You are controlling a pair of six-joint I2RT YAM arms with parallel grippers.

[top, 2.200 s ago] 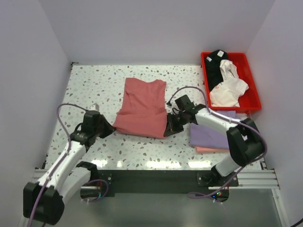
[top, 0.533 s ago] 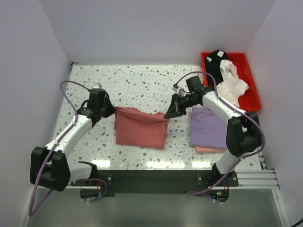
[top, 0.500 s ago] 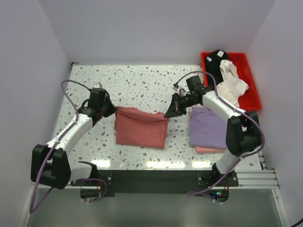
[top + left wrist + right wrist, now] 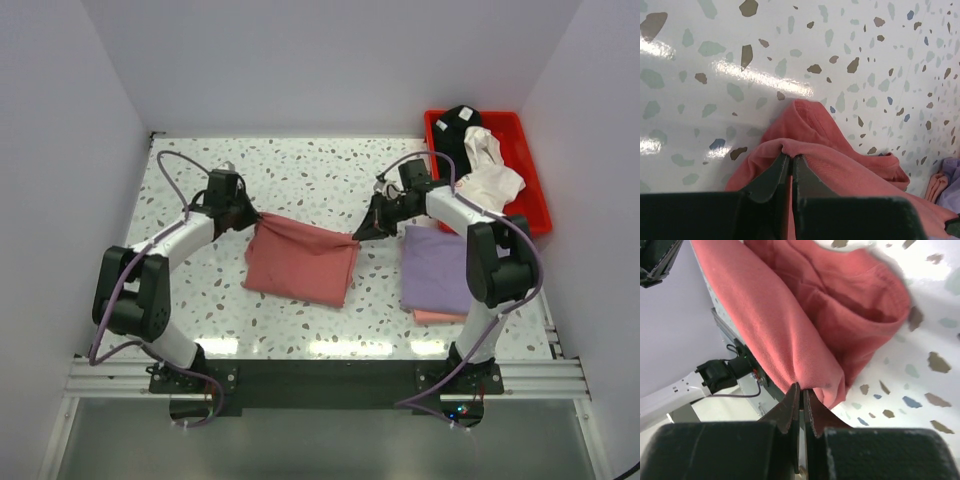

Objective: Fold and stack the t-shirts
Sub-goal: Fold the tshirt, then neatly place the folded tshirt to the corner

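The dusty red t-shirt (image 4: 300, 262) lies folded in the middle of the table, its far edge lifted. My left gripper (image 4: 254, 217) is shut on its far left corner (image 4: 790, 150). My right gripper (image 4: 359, 233) is shut on its far right corner (image 4: 810, 385). A folded lavender t-shirt (image 4: 437, 265) lies on a pale pink one (image 4: 435, 317) at the right. White (image 4: 485, 180) and black (image 4: 458, 135) shirts sit in the red tray (image 4: 538, 205).
The red plastic tray stands at the back right corner. White walls close in the table on the left, back and right. The speckled tabletop (image 4: 300, 175) shows bare behind the red shirt.
Both grippers have carried the red shirt's edge from the near side up and over to the far side, folding it in half. Both arms now reach further back.
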